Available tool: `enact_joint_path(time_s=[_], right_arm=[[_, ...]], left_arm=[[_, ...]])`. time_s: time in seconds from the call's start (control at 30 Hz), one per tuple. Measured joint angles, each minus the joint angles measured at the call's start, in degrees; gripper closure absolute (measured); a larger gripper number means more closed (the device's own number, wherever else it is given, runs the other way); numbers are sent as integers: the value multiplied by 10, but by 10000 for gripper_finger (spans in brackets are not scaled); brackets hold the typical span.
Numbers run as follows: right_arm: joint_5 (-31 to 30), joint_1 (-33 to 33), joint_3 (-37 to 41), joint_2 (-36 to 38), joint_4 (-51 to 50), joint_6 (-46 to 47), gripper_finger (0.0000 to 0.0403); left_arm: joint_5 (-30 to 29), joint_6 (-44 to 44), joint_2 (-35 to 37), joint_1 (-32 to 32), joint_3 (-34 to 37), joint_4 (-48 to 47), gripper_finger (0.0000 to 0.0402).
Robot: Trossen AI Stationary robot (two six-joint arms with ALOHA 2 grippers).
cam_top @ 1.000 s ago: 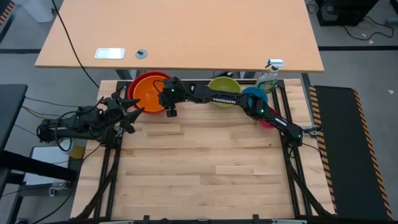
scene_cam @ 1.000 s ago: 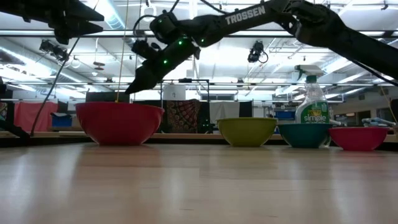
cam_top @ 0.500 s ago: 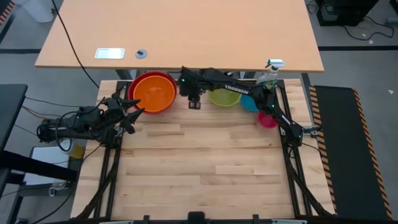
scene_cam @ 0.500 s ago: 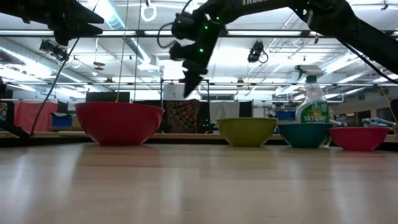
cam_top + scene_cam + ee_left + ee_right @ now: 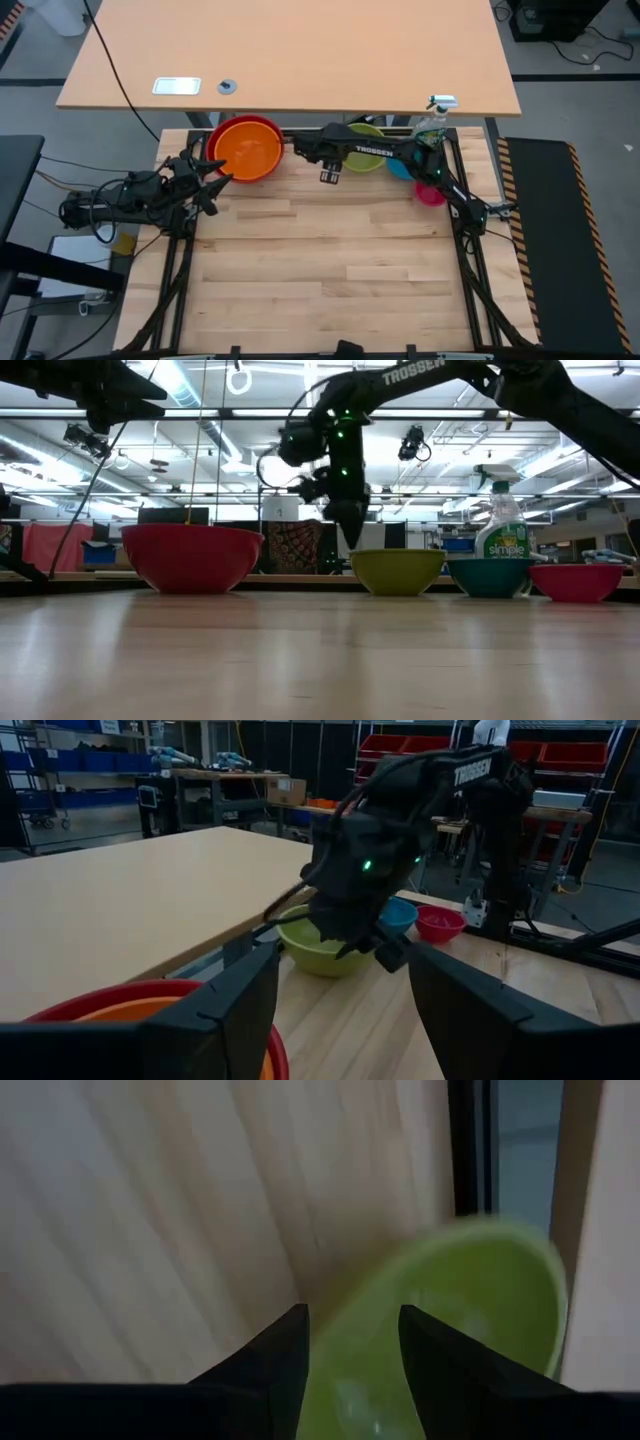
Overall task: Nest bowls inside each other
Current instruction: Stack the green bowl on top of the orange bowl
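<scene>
The orange bowl (image 5: 244, 152) sits nested in the red bowl (image 5: 268, 128) at the table's far left. To their right along the far edge stand the lime green bowl (image 5: 362, 150), the blue bowl (image 5: 403, 167) and the magenta bowl (image 5: 431, 194), each on its base. My right gripper (image 5: 352, 538) points steeply down just above the green bowl's left rim (image 5: 358, 555). It is open, and in its wrist view the rim (image 5: 345, 1325) shows between the fingers. My left gripper (image 5: 218, 180) waits open and level beside the red bowl (image 5: 120, 995).
A clear spray bottle (image 5: 432, 126) with a white trigger stands at the far edge behind the blue bowl (image 5: 490, 576). A larger tan desk (image 5: 300, 50) lies beyond the table. The near wooden table top (image 5: 320, 270) holds nothing.
My right gripper has swung from above the red and orange bowls toward the table's right, to the green bowl's left rim. Meanwhile it has tipped from a shallow slant to pointing steeply down. The bowls have not moved.
</scene>
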State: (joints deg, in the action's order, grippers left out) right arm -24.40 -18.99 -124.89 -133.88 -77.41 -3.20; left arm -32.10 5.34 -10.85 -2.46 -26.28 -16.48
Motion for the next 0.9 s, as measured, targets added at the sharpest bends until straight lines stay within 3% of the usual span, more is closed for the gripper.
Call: enact_joint_path(time_s=[0.5, 0.83, 0.9], right_arm=[[46, -33, 74, 0, -23, 65, 250], [51, -33, 85, 0, -15, 32, 376], [50, -32, 85, 0, -7, 21, 382]], left_arm=[[0, 4, 0, 0, 0, -2, 173], [0, 5, 0, 0, 0, -12, 173], [0, 4, 0, 0, 0, -12, 173]])
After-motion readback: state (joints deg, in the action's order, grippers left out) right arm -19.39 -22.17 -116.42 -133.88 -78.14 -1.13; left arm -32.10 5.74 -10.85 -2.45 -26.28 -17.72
